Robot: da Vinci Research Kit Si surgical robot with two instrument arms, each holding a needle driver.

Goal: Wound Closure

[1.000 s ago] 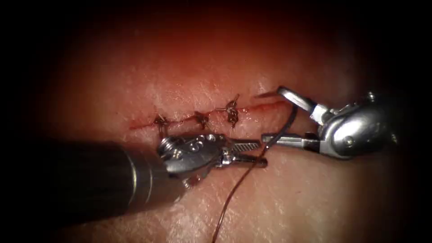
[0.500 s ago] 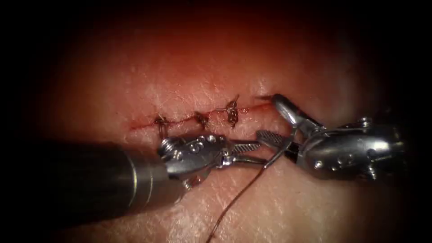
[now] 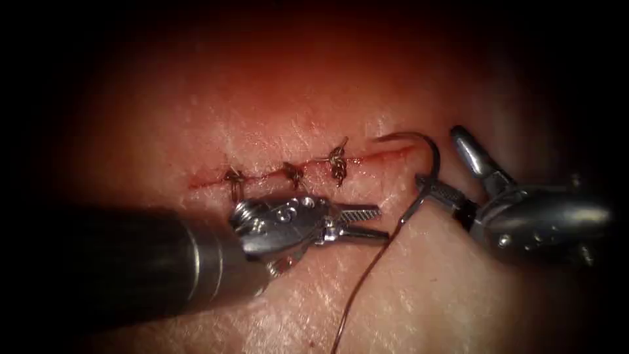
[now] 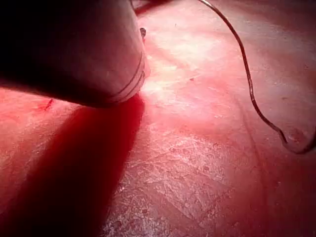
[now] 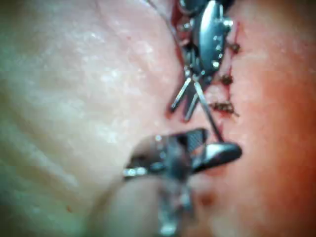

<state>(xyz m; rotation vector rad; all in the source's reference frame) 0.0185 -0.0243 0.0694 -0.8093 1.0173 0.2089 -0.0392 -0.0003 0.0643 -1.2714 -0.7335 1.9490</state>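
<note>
- The left hand lies below the cut on the tissue. It is a little way open and has hold of nothing, with its tips just short of the thread.
- Three knotted stitches already close the left and middle of the cut. Only the short red stretch at its right end stays unclosed, so I judge that a fourth stitch is in hand.
- The needle arches over that right end. Its point sits at the tissue just above the cut, and I cannot tell whether it has entered. The curve comes round and down to the swaged end, and from there the thread runs down across the tissue below the cut.
- The right hand is spread wide on the right. Its lower finger touches the needle low on the curve, near the thread end, while the upper finger stands well clear, so the needle is not clamped.
- The next move calls for a firm grip on the needle's back part, square to the curve, before any turn of the wrist. Otherwise the needle may roll or slip.
</note>
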